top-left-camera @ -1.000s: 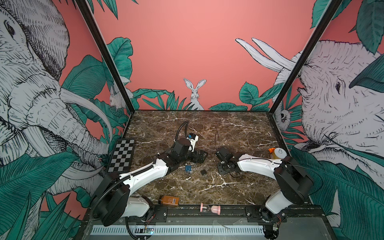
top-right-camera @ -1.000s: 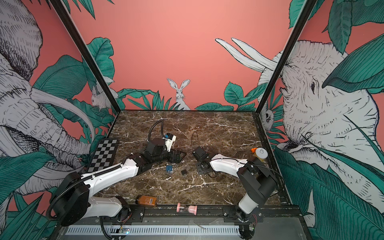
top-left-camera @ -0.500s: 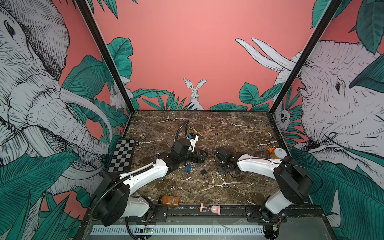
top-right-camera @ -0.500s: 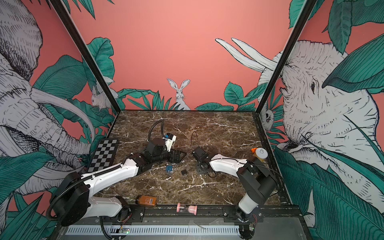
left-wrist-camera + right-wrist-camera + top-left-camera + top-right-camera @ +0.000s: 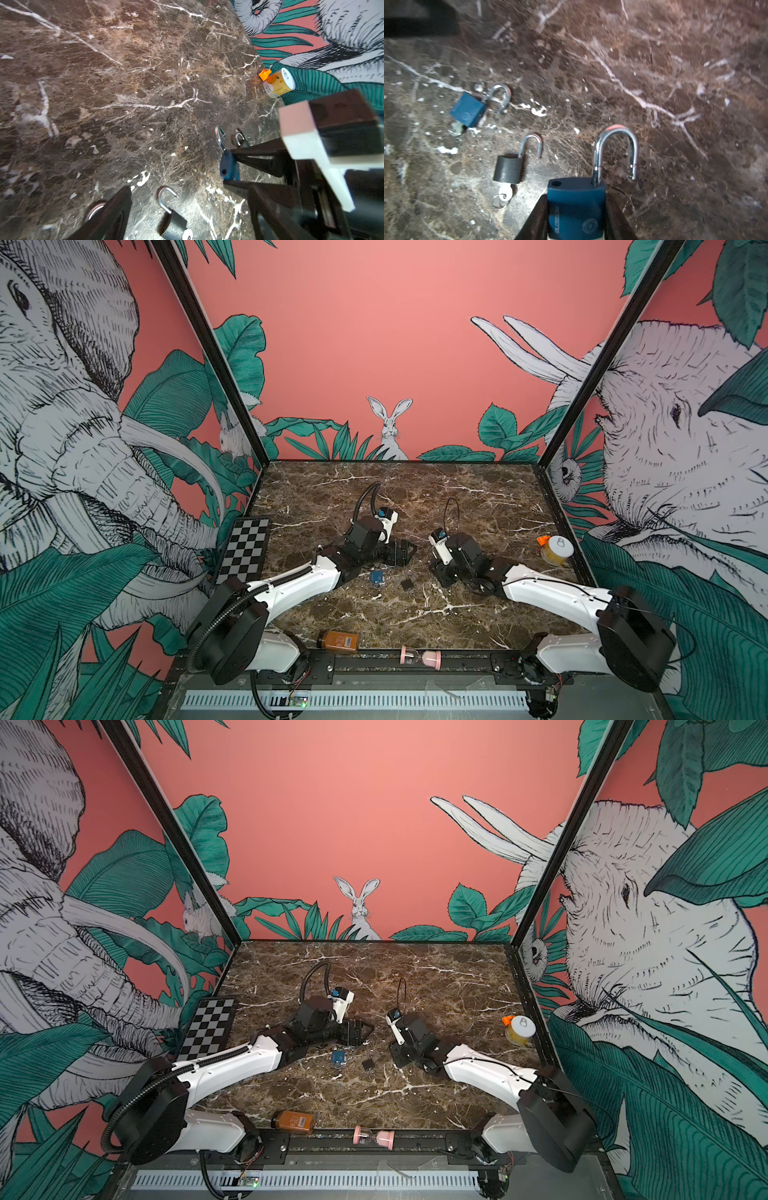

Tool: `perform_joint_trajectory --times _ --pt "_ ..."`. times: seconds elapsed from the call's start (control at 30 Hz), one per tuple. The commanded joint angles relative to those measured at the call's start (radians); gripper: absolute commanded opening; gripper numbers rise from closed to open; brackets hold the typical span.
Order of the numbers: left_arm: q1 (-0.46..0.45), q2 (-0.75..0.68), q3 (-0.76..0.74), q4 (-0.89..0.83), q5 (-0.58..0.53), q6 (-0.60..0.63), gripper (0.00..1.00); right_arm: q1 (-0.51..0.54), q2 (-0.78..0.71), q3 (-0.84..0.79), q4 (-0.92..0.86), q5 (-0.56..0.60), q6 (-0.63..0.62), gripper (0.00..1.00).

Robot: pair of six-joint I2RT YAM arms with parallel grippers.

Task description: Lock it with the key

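A small blue padlock point(image 5: 377, 577) lies on the desk point(image 5: 478, 506) left of the black padlock point(image 5: 406, 583), each with a key point(image 5: 505, 192) in it and its shackle open. The left jaws gape wide and empty just beyond the black padlock. Right of it, the right jaws clamp a larger blue padlock point(image 5: 576, 207).

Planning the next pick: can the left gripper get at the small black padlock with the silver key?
Probably yes: the open left gripper is right by the black padlock, which lies free on the brown marble table. The right gripper, shut on a blue metal padlock, stands aside, not between them.
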Motion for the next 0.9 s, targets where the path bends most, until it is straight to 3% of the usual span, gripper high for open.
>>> perform_joint_trajectory --times 0.0,0.53,0.87 --pt "0.007 0.012 -0.018 0.182 0.117 -0.078 0.88 -0.002 -0.047 0.017 0.045 -0.053 -0.066 0.15" --pt "0.007 0.184 0.033 0.379 0.276 -0.234 0.81 0.011 -0.165 0.021 -0.026 -0.090 -0.070 0.14" --pt "0.006 0.250 0.047 0.459 0.327 -0.303 0.64 0.036 -0.146 0.060 -0.050 -0.081 -0.090 0.15"
